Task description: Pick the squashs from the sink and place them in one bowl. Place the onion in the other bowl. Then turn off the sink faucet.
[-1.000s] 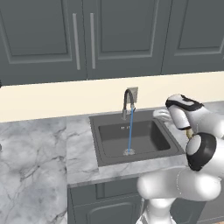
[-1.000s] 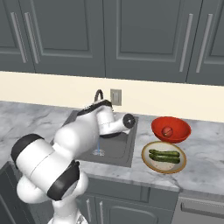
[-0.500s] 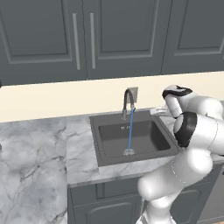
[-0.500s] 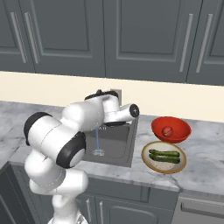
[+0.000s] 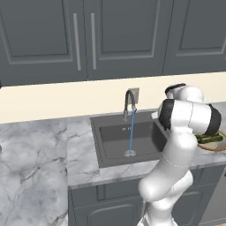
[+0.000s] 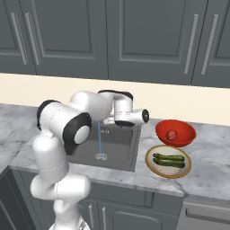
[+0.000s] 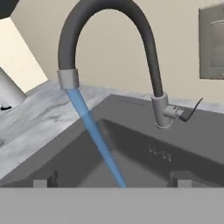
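the gripper [image 7: 109, 179] has its two dark fingertips [image 7: 43, 180] set wide apart at the bottom of the hand view, with nothing between them but the thin blue water stream [image 7: 94, 131] falling past. it faces the faucet [image 7: 144, 52], whose arched dark spout curves over to a grey nozzle where the water leaves, and whose base carries a small dark lever sticking out to one side. below lies the sink [image 7: 144, 153], a dark grey basin; there are faint marks on its back wall, too blurred to read. a grey wall plate [image 7: 213, 43] sits on the cream wall beside the faucet, with no legible writing. from the right base view, the white arm reaches over the sink [image 6: 121, 155] from its left side, the wrist hanging near the faucet, and the water stream [image 6: 99, 141] lands on the drain. on the marble counter [image 6: 206, 166] just right of the sink stands the red bowl [image 6: 176, 133] with the onion [image 6: 171, 134] inside it, and in front of that, close beside it, the shallow beige bowl [image 6: 168, 161] holds both squashes [image 6: 169, 161] lying side by side. in the left base view the beige bowl [image 5: 212, 144] peeks out past the arm. dark grey cabinets [image 6: 152, 40] with slim handles hang above, bearing no labels.
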Controlling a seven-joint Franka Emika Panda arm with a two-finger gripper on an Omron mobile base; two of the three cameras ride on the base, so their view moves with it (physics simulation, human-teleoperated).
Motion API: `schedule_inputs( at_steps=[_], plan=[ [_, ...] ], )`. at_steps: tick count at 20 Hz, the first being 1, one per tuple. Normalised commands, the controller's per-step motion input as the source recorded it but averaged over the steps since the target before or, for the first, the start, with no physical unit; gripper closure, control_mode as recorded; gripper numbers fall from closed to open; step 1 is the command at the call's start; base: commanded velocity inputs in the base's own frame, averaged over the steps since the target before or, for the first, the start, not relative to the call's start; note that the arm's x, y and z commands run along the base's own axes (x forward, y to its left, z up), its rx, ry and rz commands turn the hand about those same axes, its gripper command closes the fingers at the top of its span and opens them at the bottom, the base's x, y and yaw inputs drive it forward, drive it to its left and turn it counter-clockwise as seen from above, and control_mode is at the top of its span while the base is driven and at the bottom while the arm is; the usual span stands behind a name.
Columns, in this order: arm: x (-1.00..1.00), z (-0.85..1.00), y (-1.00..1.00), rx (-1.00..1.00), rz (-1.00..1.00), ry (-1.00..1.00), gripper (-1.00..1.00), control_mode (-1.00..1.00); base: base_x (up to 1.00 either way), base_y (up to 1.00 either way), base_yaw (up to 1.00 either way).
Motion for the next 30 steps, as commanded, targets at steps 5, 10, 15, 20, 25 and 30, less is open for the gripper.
schedule_inputs(
  at_steps=[5, 10, 15, 20, 25, 30],
  plan=[
    [0.15, -0.45, 0.0, -0.01, 0.18, -0.17, -1.0, -1.0, 0.0, 0.0, 0.0],
    [0.33, -0.27, 0.0, 0.0, 0.17, -0.14, -1.0, -1.0, 0.0, 0.0, 0.0],
    [0.5, -0.21, 0.05, 0.0, 0.14, -0.12, -1.0, -1.0, 0.0, 0.0, 0.0],
    [0.6, -0.21, 0.07, 0.0, 0.1, -0.04, -1.0, -1.0, 0.0, 0.0, 0.0],
    [0.57, -0.1, 0.04, 0.0, 0.01, -0.04, -1.0, -1.0, 0.0, 0.0, 0.0],
    [0.35, -0.1, 0.13, -0.01, -0.01, -0.04, -1.0, -1.0, 0.0, 0.0, 0.0]
  ],
)
